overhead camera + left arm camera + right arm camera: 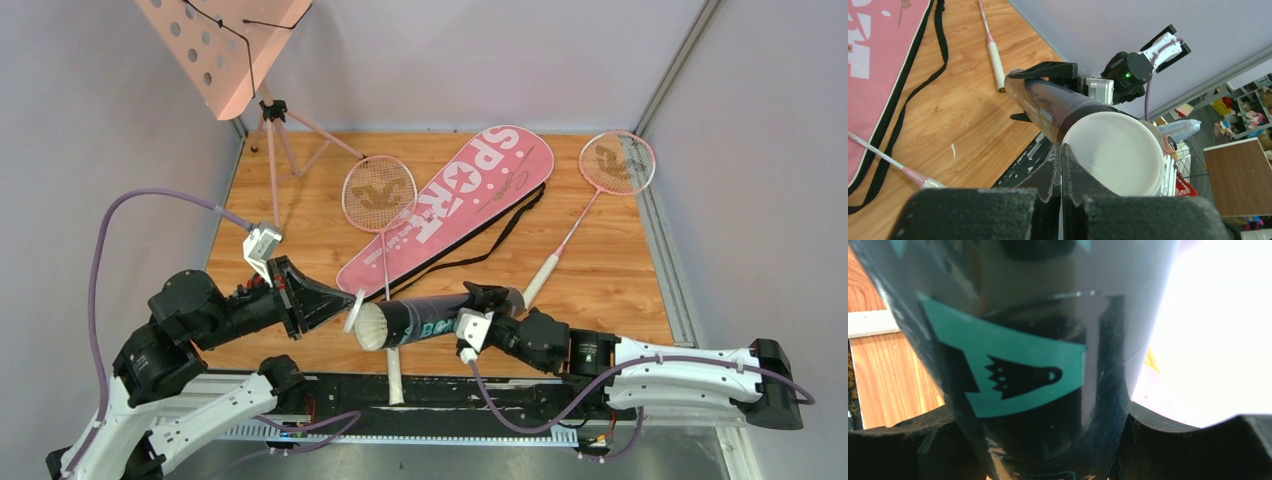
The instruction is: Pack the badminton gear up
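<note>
My right gripper [480, 308] is shut around the black tube [430, 318], which it holds level above the table's near edge; in the right wrist view [1048, 445] the tube [1038, 340] fills the space between the fingers. My left gripper [345, 308] is shut on the rim of a white lid [1113, 152] at the tube's left end [1048, 105]. Two pink rackets lie on the table: one [380, 195] beside the pink "SPORT" bag [450, 205], its handle running under the tube, the other [617, 162] at the far right. No loose shuttlecocks are in view.
A pink perforated music stand [225, 45] on tripod legs stands at the far left corner. The bag's black strap [500, 235] trails over the wood. Grey walls close in the table on three sides, and a black rail [430, 395] runs along the near edge.
</note>
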Controlling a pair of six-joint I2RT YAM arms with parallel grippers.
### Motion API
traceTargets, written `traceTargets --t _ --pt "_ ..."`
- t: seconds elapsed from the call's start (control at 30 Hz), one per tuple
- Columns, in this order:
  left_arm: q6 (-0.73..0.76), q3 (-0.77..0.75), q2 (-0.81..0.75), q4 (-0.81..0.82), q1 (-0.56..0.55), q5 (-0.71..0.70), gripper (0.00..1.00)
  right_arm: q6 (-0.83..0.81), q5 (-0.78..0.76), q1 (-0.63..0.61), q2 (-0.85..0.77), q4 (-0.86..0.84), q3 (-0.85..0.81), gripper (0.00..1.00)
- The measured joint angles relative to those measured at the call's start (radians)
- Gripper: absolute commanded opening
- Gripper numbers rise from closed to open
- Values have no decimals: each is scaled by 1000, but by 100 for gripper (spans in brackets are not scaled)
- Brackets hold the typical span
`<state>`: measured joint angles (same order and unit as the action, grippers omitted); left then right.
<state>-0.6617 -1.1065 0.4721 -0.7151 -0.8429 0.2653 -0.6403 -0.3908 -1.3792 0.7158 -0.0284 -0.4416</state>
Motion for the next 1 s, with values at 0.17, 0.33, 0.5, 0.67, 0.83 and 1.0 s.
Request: traceTargets --t 0.17,0.33,0.5,0.67,0.83,1.0 --pt "5 3 0 0 0 14 0 -21 -26 -3 15 -15 2 23" --pt "6 5 -14 -5 0 13 0 -19 -58 -5 55 -21 2 23" --pt "10 5 -42 -19 0 -15 0 -6 -81 -5 80 -19 2 23" --pt "15 25 -62 -24 0 -48 0 18 -91 -5 82 -18 1 23" --pt "24 40 -60 -39 0 -78 0 37 -101 -5 83 -12 1 23" --pt "32 55 -58 -29 0 -90 0 47 -130 -5 112 -10 -5 23"
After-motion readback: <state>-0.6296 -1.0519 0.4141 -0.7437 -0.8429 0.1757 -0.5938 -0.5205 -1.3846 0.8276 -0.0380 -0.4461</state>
